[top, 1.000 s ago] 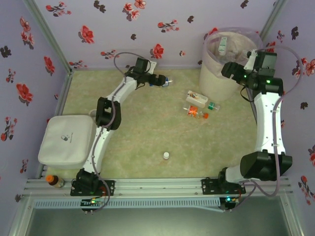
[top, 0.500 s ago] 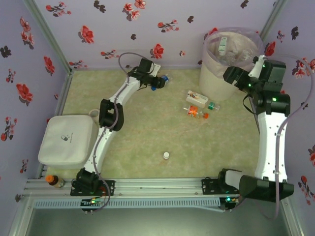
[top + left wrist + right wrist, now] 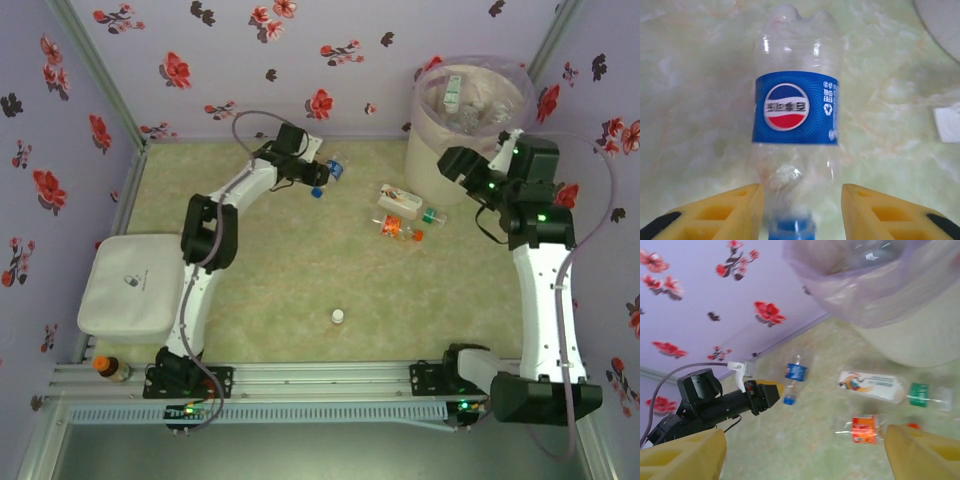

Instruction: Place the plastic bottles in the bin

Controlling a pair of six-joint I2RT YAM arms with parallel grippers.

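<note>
Both arms have shifted. The left arm's elbow has swung left, and the right gripper (image 3: 455, 163) has moved a little beside the bin (image 3: 425, 140). Its jaws are wide open and hold nothing.

Near the middle of the worktop (image 3: 280, 270) three bottles lie close together: an orange bottle (image 3: 398, 229), a green bottle (image 3: 432, 214) and a white bottle (image 3: 400, 200). They are nearer the right arm.

Farther back, the left gripper (image 3: 318, 176) is at the blue bottle (image 3: 795, 107). This bottle lies flat. It points straight away from the jaws, with its cap end toward them. The cap and neck sit in the gap between the two yellow fingers (image 3: 715, 210). The jaws are open about as wide as the bottle and are not squeezing it. I think a plain close would catch the neck, but it is thin and may slip.

Far right, the bin already has bottles inside.
</note>
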